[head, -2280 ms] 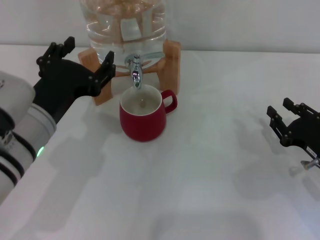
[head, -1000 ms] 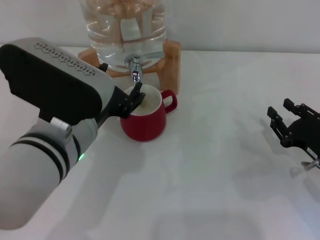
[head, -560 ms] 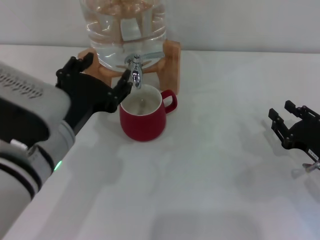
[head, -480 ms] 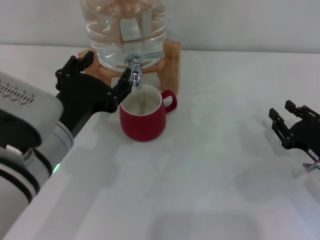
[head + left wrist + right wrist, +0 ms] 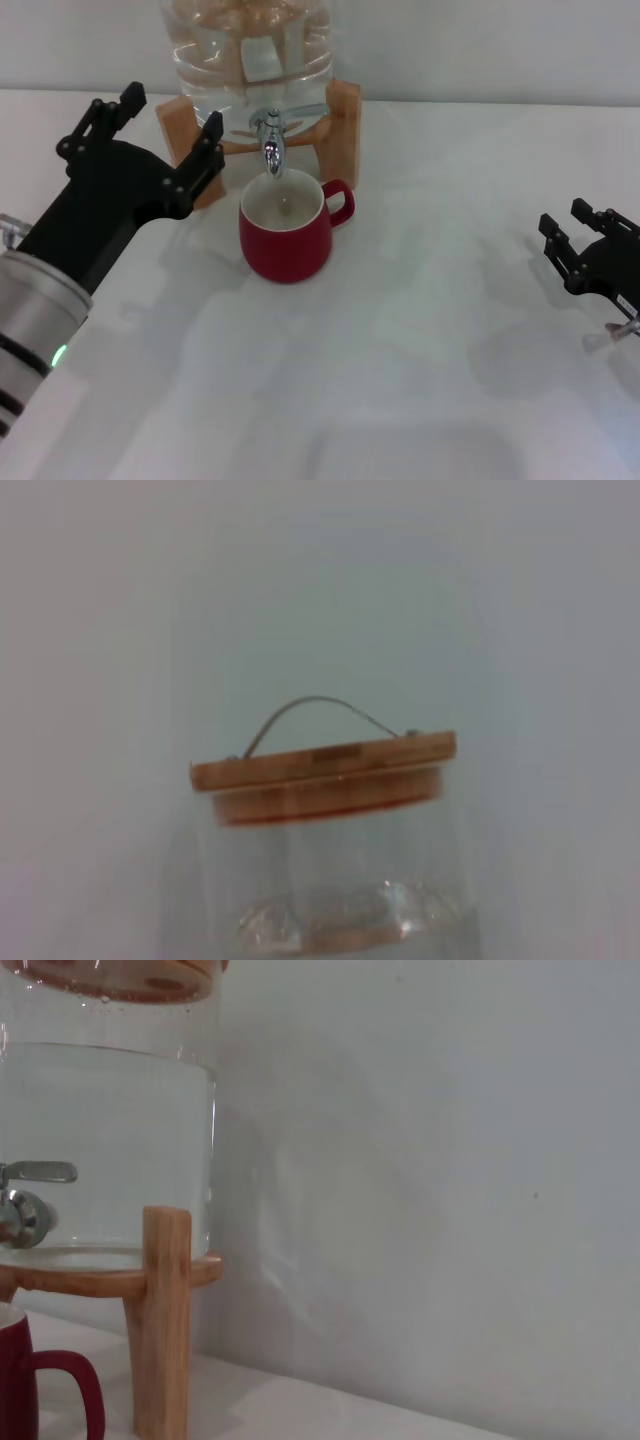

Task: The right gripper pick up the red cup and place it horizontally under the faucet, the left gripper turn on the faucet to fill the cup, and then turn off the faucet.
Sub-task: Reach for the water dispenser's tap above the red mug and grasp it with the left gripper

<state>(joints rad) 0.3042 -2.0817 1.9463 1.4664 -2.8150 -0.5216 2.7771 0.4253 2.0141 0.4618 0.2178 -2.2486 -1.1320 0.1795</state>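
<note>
Glossy red cup (image 5: pixel 287 235) under chrome faucet (image 5: pixel 271 143); left end effector (image 5: pixel 160 135) beside it, prongs spread wide.

1 red cup (image 5: pixel 286 238), 1 faucet (image 5: pixel 271 140), 1 water jug (image 5: pixel 247 55), 1 wooden stand (image 5: pixel 343 118), 2 claws: left claw (image 5: pixel 160 135), right claw (image 5: pixel 580 240).

Head view: jug (image 5: pixel 247 50) top cut off by the frame edge; left gripper (image 5: pixel 150 135) covers part of the wooden stand (image 5: pixel 340 115) beside it. Right gripper (image 5: pixel 590 255) partly off frame. Right wrist view: cup (image 5: pixel 20 1380) and faucet (image 5: pixel 25 1200) cut by the edge. Left wrist view: jug base out of frame.
</note>
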